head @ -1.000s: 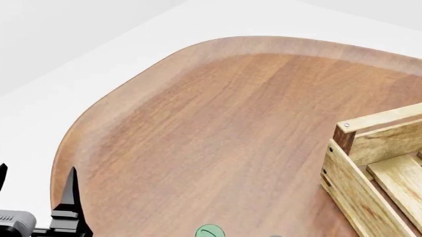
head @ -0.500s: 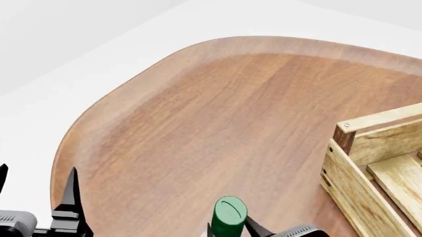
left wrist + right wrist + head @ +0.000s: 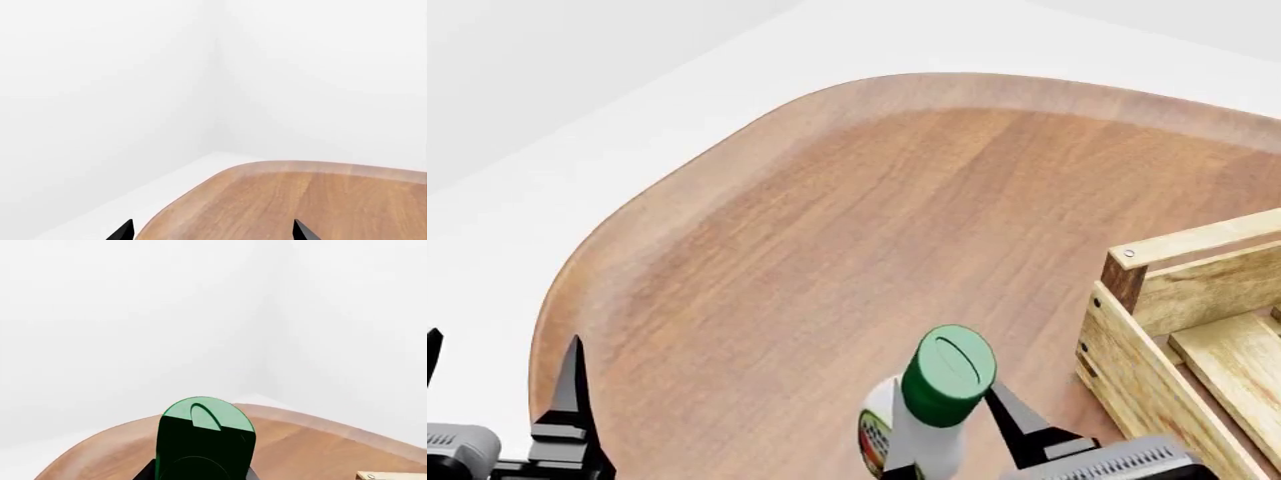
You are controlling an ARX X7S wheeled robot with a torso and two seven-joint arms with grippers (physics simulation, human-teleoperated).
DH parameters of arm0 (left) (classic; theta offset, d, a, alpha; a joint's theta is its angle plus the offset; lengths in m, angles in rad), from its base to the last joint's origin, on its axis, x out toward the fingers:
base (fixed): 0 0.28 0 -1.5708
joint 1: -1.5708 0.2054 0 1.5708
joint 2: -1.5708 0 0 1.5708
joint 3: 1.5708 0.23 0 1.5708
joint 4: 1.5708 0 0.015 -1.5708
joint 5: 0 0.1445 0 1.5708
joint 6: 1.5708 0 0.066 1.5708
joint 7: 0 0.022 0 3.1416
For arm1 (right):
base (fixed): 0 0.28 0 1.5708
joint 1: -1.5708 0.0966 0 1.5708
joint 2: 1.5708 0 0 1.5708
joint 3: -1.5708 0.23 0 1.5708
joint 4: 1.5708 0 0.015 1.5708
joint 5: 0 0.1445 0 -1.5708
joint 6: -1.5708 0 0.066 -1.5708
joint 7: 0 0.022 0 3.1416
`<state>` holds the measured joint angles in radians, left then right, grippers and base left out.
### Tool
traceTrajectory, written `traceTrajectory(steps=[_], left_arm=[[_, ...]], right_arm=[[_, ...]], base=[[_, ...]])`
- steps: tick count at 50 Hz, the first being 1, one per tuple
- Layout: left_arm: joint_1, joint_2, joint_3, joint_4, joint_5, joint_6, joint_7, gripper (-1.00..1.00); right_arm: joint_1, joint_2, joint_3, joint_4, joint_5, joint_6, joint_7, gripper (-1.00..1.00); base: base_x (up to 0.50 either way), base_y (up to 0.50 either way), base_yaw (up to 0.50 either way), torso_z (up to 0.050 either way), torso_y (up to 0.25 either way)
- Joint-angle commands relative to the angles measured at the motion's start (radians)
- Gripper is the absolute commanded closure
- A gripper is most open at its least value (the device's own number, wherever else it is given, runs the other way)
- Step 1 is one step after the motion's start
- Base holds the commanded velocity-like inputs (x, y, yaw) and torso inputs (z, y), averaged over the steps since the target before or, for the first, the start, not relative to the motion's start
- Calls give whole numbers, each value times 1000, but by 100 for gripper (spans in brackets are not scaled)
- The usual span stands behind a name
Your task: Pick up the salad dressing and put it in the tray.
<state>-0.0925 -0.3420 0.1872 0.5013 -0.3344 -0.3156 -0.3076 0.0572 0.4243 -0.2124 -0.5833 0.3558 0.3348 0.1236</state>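
Note:
The salad dressing (image 3: 928, 410) is a white bottle with a green cap and a coloured label, held upright above the wooden table in the head view. My right gripper (image 3: 941, 450) is shut on it, one dark finger showing beside the bottle. In the right wrist view the green cap (image 3: 205, 432) fills the space between the jaws. The tray (image 3: 1181, 330), a light-wood slatted crate with a dark corner post, stands at the right edge, right of the bottle. My left gripper (image 3: 501, 400) is open and empty at the lower left; its two fingertips (image 3: 123, 231) stand wide apart.
The rounded wooden table (image 3: 881, 230) spreads across the view, with white floor and walls beyond its far and left edges. A corner of the crate (image 3: 393, 476) shows in the right wrist view.
My right gripper has risen into the head view with the salad dressing in it, moving up and to the right toward the crate. The left arm has not moved.

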Motion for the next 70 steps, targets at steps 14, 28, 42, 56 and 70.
traceTrajectory(steps=[14,28,42,56,70], left_arm=[[7,-3,3,-6,-13,13,-1,-100],[16,-7,-4,-9,-28,28,2,-100],[17,-12,-9,-9,-36,32,-2,-100],[16,-15,-5,-8,-36,33,-7,-100],[14,-18,-3,-9,-39,32,-12,-100]], right_arm=[[81,61,181,-190,14,126,137,100],[190,103,316,-237,106,303,220,100],[326,139,388,-182,143,423,280,100],[423,165,374,-15,91,430,294,100],[498,185,380,171,30,421,324,100]], base=[[0,0,0,0,1],[0,0,0,0,0],[0,0,0,0,1],[0,0,0,0,1],[0,0,0,0,0]])
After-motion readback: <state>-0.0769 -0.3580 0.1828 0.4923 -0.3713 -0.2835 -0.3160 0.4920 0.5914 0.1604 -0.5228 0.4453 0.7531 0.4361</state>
